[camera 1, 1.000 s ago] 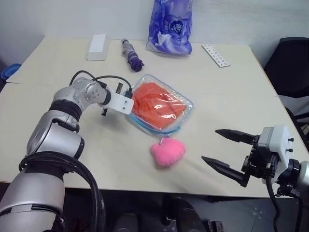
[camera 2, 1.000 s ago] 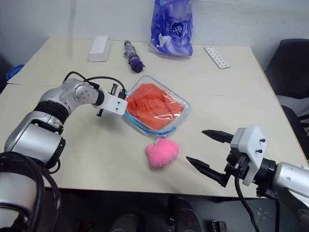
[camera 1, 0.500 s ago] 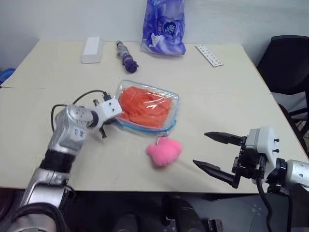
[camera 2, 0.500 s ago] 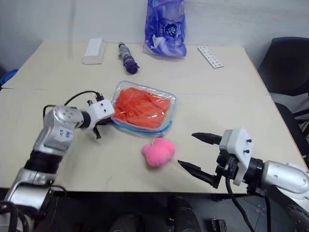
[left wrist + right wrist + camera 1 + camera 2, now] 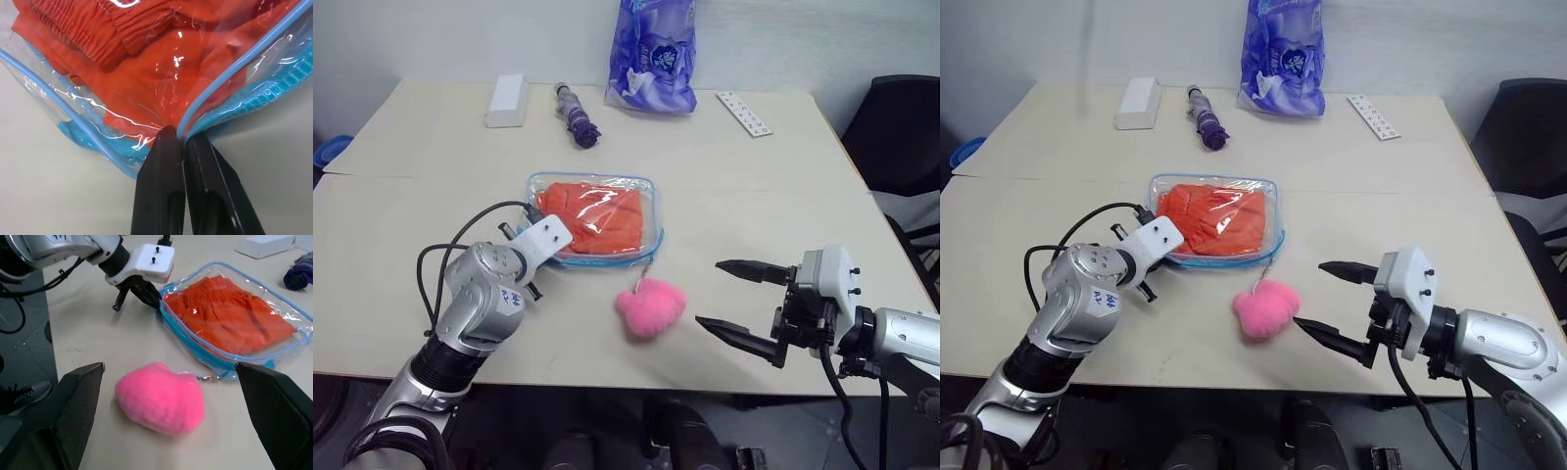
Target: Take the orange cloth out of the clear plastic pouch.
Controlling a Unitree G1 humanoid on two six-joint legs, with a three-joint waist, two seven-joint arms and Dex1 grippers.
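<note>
- Two tools are in play: the left tool (image 5: 178,139) is clenched on the light-blue edge of the clear plastic pouch (image 5: 592,217) at its near-left corner; the right tool (image 5: 736,297) stands released, fingers wide apart, near the desk's front edge, clear of the pouch.
- Task progress: early. The orange cloth (image 5: 590,211) is entirely inside the pouch; extraction is not yet begun.
- Remaining, as judged: open the pouch mouth, grasp the cloth, draw it out.
- Location: the pouch lies flat on the desk (image 5: 754,206), around its middle, with the cloth filling most of it.
- Appearance: the cloth is bright orange, folded, with gathered elastic-like ridges; the plastic shows glare.
- A pink plush charm (image 5: 651,306) lies in front of the pouch, joined to it by a short chain, between pouch and right tool.
</note>
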